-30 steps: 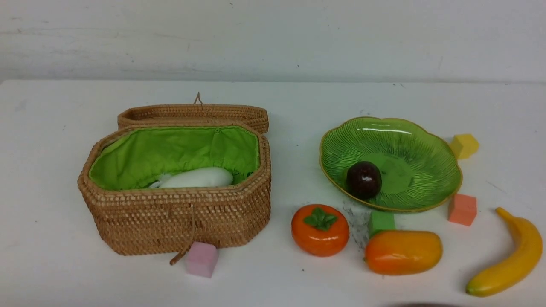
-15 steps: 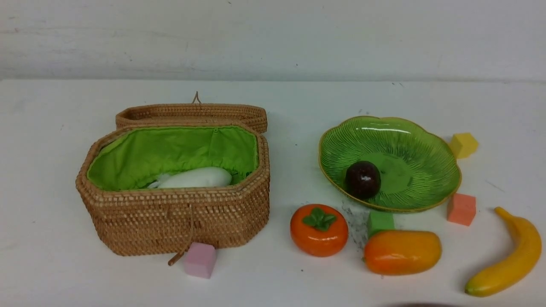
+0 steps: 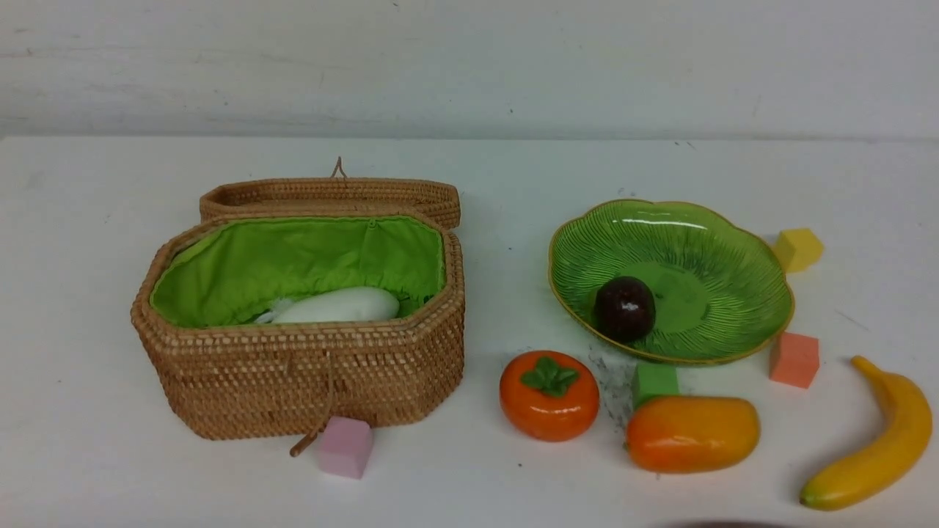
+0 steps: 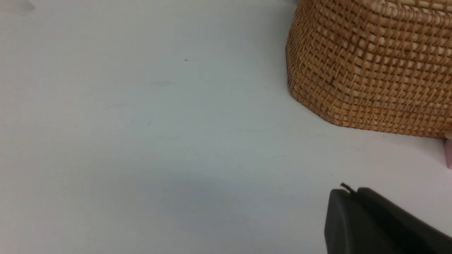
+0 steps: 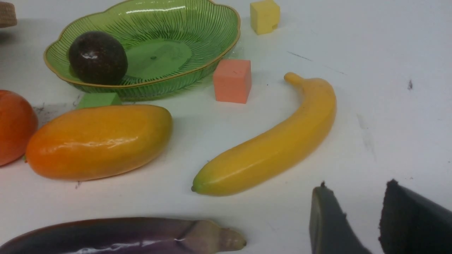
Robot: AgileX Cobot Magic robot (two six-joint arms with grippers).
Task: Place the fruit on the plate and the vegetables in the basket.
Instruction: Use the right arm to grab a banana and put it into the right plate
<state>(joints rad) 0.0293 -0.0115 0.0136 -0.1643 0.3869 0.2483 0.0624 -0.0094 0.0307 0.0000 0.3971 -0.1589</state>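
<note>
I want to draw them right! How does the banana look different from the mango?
The banana is long, thin and curved; the mango is short, fat and rounded. The banana is yellow; the mango is more orange. Both are shiny and lie on the table, not on the plate.

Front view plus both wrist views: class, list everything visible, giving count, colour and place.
basket: 1, tan, lid open, left
radish: 1, white, in basket
plate: 1, green, right
mangosteen: 1, purple, on plate
persimmon: 1, orange, before plate
mango: 1, orange-yellow, beside persimmon
banana: 1, yellow, far right
eggplant: 1, purple, near banana
cubes: 4, pink by basket; green, orange, yellow around plate
table: 1, white, underneath
left pincer: 1, black, shut, by basket
right pincer: 1, black, open, by banana
</note>
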